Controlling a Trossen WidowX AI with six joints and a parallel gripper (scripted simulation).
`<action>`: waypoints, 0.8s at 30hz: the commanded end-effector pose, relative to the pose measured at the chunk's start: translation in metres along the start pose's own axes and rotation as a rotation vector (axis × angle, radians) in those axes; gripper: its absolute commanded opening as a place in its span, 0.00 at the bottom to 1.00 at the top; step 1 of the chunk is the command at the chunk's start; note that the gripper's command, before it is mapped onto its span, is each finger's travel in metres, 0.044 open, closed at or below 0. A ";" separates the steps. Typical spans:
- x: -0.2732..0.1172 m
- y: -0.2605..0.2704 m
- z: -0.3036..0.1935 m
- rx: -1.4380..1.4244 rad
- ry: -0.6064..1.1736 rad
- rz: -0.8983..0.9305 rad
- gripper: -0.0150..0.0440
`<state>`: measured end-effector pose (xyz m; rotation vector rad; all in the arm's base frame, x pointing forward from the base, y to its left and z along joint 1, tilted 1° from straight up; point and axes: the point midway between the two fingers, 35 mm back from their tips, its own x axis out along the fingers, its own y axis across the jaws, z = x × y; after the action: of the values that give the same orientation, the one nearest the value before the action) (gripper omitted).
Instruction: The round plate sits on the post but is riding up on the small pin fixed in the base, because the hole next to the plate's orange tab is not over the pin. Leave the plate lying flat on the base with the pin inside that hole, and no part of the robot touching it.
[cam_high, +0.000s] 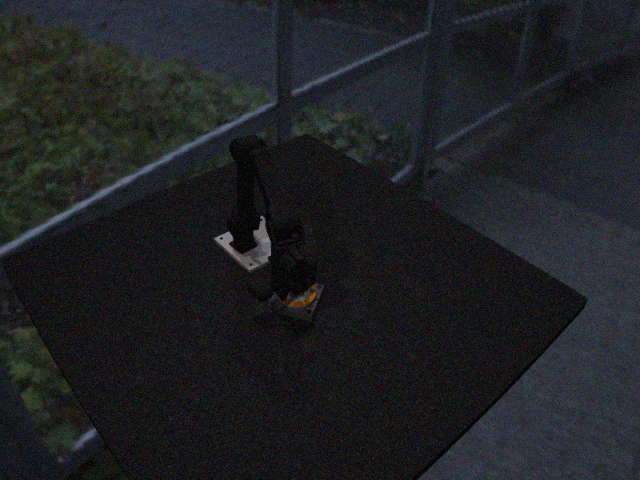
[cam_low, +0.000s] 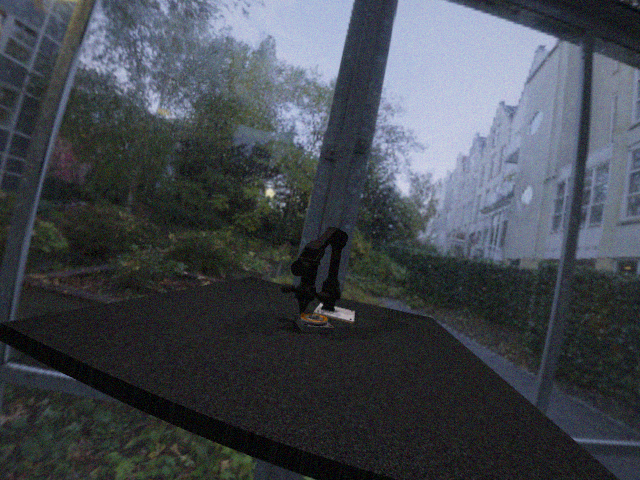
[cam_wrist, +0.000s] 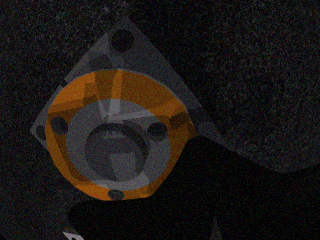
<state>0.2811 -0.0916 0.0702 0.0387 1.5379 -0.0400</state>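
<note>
The round plate (cam_high: 301, 303) (cam_low: 321, 322) (cam_wrist: 145, 82), with an orange rim and grey middle, sits over the square grey base (cam_high: 309, 316) (cam_wrist: 150, 55). Several dark holes show on the plate in the wrist view. A darker orange part at its right edge may be the tab; I cannot tell clearly. The pin is not distinguishable, and I cannot tell whether the plate lies flat. My black gripper (cam_high: 283, 296) (cam_low: 303, 312) (cam_wrist: 195, 147) is shut and empty. Its tips are low at the plate's edge and cover part of the base; contact is too dark to tell.
The arm's white mounting plate (cam_high: 261, 262) (cam_low: 343, 313) lies close behind the base. The black arm (cam_high: 245, 191) (cam_low: 333, 263) rises from it and reaches over the base. The dark table (cam_high: 387, 361) (cam_low: 361, 387) bears them all.
</note>
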 end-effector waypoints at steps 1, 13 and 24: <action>-0.001 0.001 0.008 0.003 -0.008 0.000 0.25; -0.002 0.008 0.022 0.003 -0.010 0.001 0.25; -0.004 0.018 0.034 0.003 -0.011 0.002 0.25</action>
<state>0.3106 -0.0807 0.0737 0.0370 1.5303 -0.0455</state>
